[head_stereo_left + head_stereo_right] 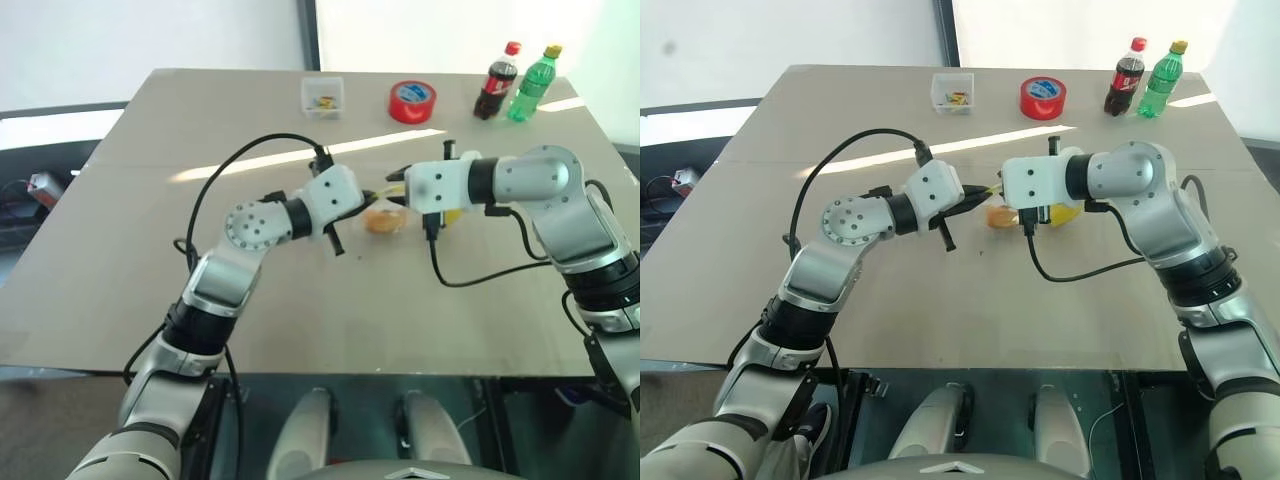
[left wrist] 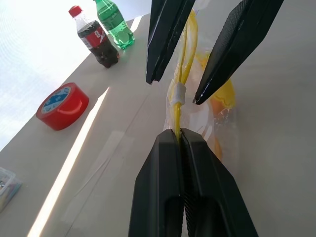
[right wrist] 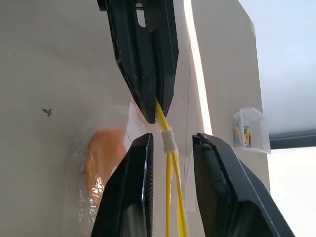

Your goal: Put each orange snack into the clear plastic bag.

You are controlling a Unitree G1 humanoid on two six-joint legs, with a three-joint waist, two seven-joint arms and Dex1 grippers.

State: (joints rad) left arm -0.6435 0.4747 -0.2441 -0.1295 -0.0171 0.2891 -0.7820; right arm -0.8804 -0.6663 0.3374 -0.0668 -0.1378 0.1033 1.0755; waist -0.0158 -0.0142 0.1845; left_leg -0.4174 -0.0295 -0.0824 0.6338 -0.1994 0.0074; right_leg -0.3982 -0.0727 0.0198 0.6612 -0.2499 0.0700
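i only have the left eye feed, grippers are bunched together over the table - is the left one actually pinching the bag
Observer: Yes. In the left wrist view the left gripper is shut on the yellow seal strip of the clear plastic bag.
Operator: and the right one
Observer: The right gripper is open; its fingers straddle the white slider on the strip without clamping it.
Operator: any snack inside yet
Observer: An orange snack shows through the bag's film below the strip.
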